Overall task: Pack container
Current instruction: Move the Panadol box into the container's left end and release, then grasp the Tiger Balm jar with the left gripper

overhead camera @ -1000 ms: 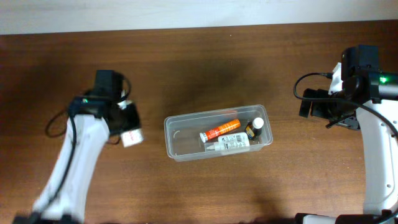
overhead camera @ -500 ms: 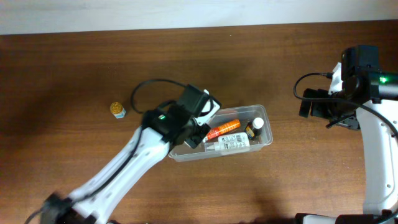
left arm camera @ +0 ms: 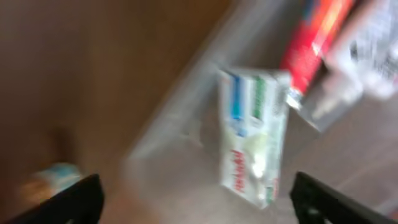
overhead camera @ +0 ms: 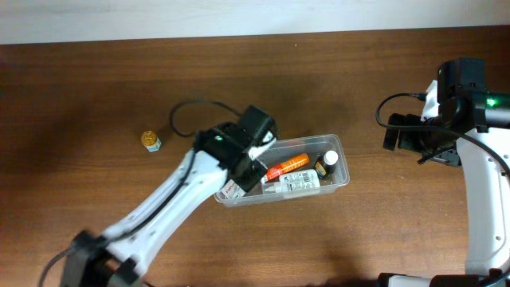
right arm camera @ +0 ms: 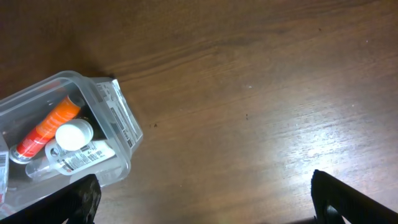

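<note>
The clear container (overhead camera: 276, 147) stands mid-table. Inside lie an orange tube (overhead camera: 285, 167), a white labelled bottle (overhead camera: 292, 184) and a small dark bottle with a white cap (overhead camera: 328, 159). A white box with red lettering (overhead camera: 232, 190) rests in its left end. My left gripper (overhead camera: 252, 162) hovers over that end, open. The blurred left wrist view shows the box (left arm camera: 252, 143) lying free below the spread fingers (left arm camera: 74, 199), beside the orange tube (left arm camera: 317, 37). My right gripper (overhead camera: 396, 137) is open to the right of the tub, with the container (right arm camera: 37, 87) at its left.
A small gold-capped jar (overhead camera: 151, 141) sits on the brown wooden table (overhead camera: 358, 239) left of the tub. The left arm's black cable (overhead camera: 191, 108) loops above it. The right arm's white body runs down the right edge.
My left arm swung from the table's left side to the container carrying the white box. Its jaws have opened and the box now lies in the tub. The right arm stayed still.
</note>
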Robot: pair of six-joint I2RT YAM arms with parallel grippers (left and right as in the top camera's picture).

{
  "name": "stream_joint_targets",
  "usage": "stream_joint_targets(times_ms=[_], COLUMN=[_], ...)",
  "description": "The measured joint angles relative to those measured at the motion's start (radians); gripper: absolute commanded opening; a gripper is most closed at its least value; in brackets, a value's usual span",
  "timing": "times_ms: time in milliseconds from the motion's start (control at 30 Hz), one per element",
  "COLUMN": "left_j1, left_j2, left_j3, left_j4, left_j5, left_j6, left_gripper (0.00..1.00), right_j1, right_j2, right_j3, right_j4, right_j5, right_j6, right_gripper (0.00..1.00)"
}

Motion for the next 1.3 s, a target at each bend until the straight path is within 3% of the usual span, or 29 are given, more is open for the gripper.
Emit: stream_joint_targets(times_ms=[133,267,533,800,1033,1100,1167,1300], left_j1=[0.104,0.312,0.629,0.709,0.711,0.711,0.711,0.711], left_j2=[-0.147,-0.199,0.004,0.316,0.422,0.423,0.423,0.423], left_j3=[0.045,0.064,0.064,0.063,0.063,0.063,0.063,0.063], left_j4=[0.029,0.049,0.076,0.114,0.187,0.211,0.217,0.206], left_j5=[-0.042,-0.031,0.122,0.181,0.193,0.195,0.195,0.198], left_j6=[-0.060,-0.145,-0.234,-0.253,-0.253,-0.253,-0.253,-0.253], left_gripper=[0.99,0.99,0.99,0.99,0.99,0.89,0.70,0.56], right_j1=[0.000,0.000,0.000,0.000,0.000,0.000,0.000,0.000], right_j2=[0.000,0.000,0.000,0.000,0.000,0.000,0.000,0.000], right_j3=[0.000,0.000,0.000,0.000,0.000,0.000,0.000,0.000], right_j4=[0.000,0.000,0.000,0.000,-0.001,0.000,0.000,-0.001], right_j5=[0.000,0.000,0.000,0.000,0.000,0.000,0.000,0.000], right_j6=[-0.001,0.000,-0.001,0.000,-0.001,-0.001,-0.002,-0.001], right_gripper=[1.00,1.00,1.00,1.00,1.00,0.99,1.00,0.99])
